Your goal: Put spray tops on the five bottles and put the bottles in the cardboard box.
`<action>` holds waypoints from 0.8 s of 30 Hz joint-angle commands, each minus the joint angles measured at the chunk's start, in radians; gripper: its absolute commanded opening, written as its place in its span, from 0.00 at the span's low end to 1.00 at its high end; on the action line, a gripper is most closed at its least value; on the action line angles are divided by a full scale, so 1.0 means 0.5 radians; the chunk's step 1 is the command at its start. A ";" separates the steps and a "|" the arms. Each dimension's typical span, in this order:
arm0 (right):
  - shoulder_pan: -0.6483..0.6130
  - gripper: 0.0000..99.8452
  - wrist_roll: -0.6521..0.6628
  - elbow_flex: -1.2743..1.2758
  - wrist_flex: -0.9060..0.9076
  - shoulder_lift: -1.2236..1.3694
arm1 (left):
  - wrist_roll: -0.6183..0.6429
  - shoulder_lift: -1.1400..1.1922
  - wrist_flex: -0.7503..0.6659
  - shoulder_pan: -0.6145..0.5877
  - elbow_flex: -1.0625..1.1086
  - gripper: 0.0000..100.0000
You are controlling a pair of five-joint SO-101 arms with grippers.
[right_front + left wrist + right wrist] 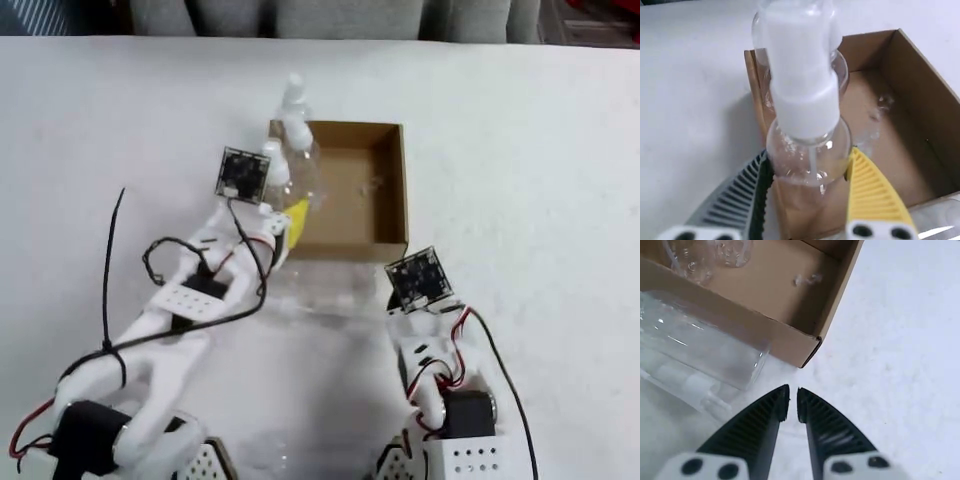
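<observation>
My left gripper (pixel 807 162) is shut on a clear bottle (pixel 805 150) that carries a white spray top (pixel 800 85), with the grey finger on one side and the yellow finger on the other. In the high view this bottle (pixel 293 175) hangs over the left wall of the cardboard box (pixel 385 190), and its top leans toward the far side. A second clear bottle (pixel 320 285) lies on its side on the table against the box's front wall. My right gripper (pixel 792 402) is nearly shut and holds nothing, and sits near the box's front right corner (pixel 812 347) beside the lying bottle (pixel 700 360).
A small clear piece (pixel 880 107) glints on the box floor. Another clear bottle (pixel 265 450) shows faintly at the front edge between the arm bases. White table (pixel 540 150) stretches open to the right of the box and on the far left.
</observation>
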 commanded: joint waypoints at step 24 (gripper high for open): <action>0.060 0.02 0.031 -0.012 0.002 -0.008 | -0.028 0.158 -0.779 0.091 0.258 0.03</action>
